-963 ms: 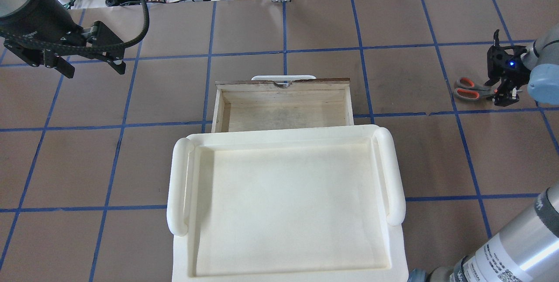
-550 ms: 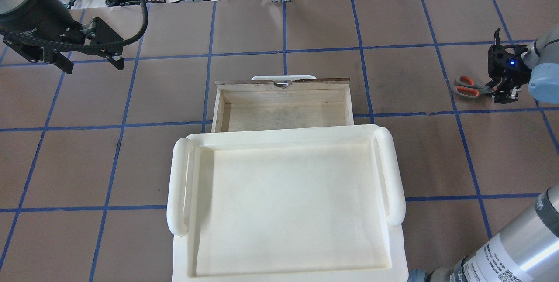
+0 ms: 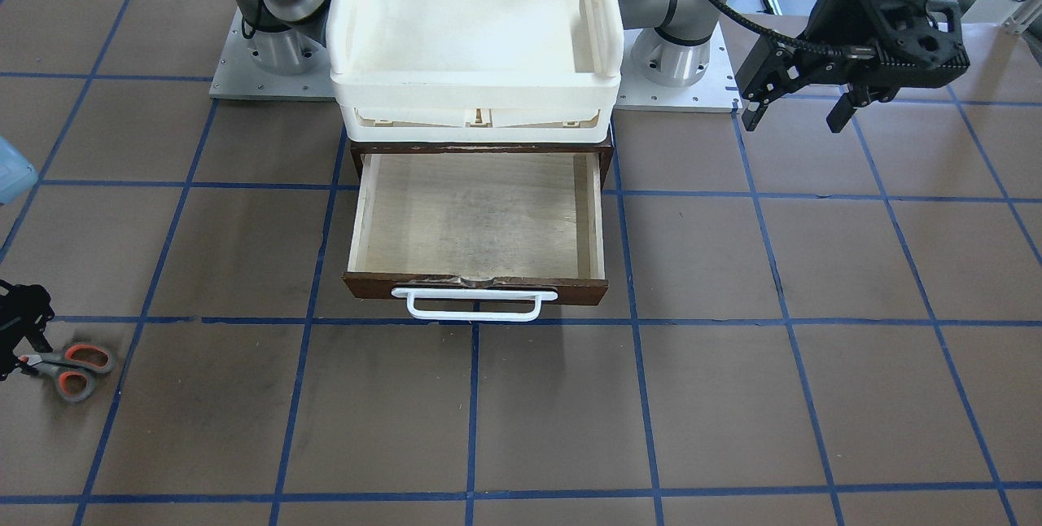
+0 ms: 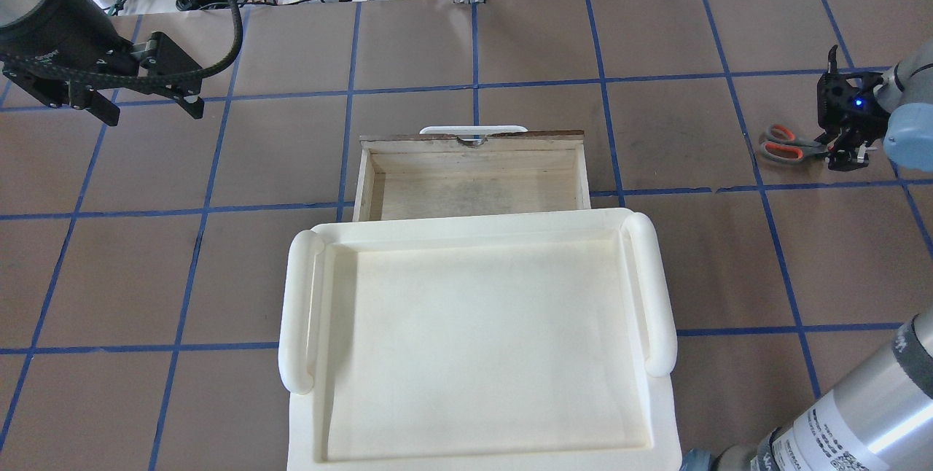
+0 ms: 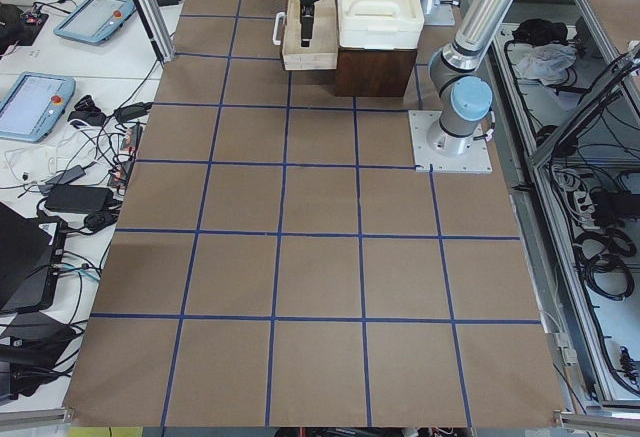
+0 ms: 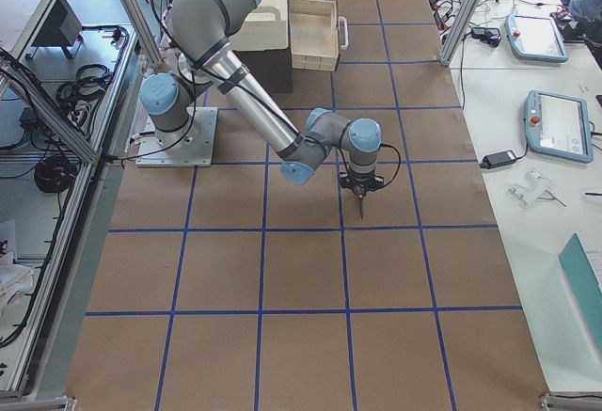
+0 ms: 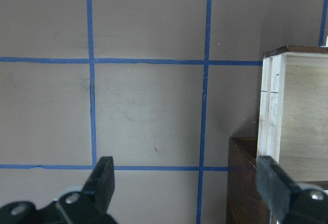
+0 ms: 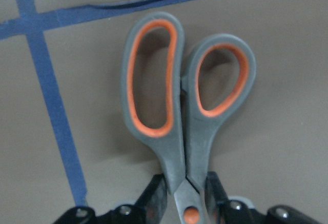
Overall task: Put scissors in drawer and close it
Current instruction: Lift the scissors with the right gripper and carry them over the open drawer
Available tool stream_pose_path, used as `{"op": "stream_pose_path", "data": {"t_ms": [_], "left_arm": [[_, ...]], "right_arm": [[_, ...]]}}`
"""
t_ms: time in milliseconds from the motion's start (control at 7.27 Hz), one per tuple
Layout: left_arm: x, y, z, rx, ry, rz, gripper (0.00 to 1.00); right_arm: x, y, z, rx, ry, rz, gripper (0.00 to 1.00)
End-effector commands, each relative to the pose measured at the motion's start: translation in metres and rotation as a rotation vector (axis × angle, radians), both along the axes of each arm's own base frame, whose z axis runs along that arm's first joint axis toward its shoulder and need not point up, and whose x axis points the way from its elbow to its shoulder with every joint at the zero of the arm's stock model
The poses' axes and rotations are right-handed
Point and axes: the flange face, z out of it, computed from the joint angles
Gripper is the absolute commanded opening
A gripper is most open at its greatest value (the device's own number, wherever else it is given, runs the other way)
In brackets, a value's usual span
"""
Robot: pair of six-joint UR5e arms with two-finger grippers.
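Right fingers (image 8: 155, 196) are closed narrowly on the scissors (image 8: 177, 147), one on each side of the shank at the pivot. The grey, orange-lined loops stick out ahead of them. The blades are hidden under the wrist.

Compared with a second ago in the overhead view, the scissors (image 4: 783, 143) and the fingers holding them have crept together a little toward the far side of the tabletop (image 4: 656, 41). I take that to mean the grasp has taken and the carry is just starting. Whether the scissors are clear of the surface yet, I cannot tell. They are out at the robot's far right, well apart from the drawer (image 4: 474, 139).

The drawer has not changed. It stands pulled out from under the cream tray (image 4: 474, 219), its pale floor bare and its white handle facing away from the robot.

The left fingers (image 4: 109, 110) are spread wide and hold nothing. They have drifted slightly farther off to the left and hang above the tabletop beside the drawer's left wall.

What remains is the whole haul across to the open drawer, the release, and then the push to close it.
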Motion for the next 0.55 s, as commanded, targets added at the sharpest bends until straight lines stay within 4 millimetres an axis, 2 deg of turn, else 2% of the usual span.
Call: {"op": "stream_pose_path", "data": {"t_ms": [0,138,275,413], "left_arm": [[0.000,0.001,0.001,-0.002,0.000,0.001,1.00],[0.000,0.001,0.001,-0.002,0.000,0.002,1.00],[0.000,0.002,0.001,-0.001,-0.002,0.001,1.00],[0.001,0.001,0.000,0.000,-0.002,0.002,1.00]], "right_arm": [[0.003,-0.002,0.027,-0.013,0.010,0.006,0.00],[0.011,-0.002,0.059,0.000,-0.010,0.012,0.00],[0.033,0.000,0.092,0.019,-0.025,0.031,0.00],[0.068,0.006,0.133,0.023,-0.025,0.070,0.00]]}}
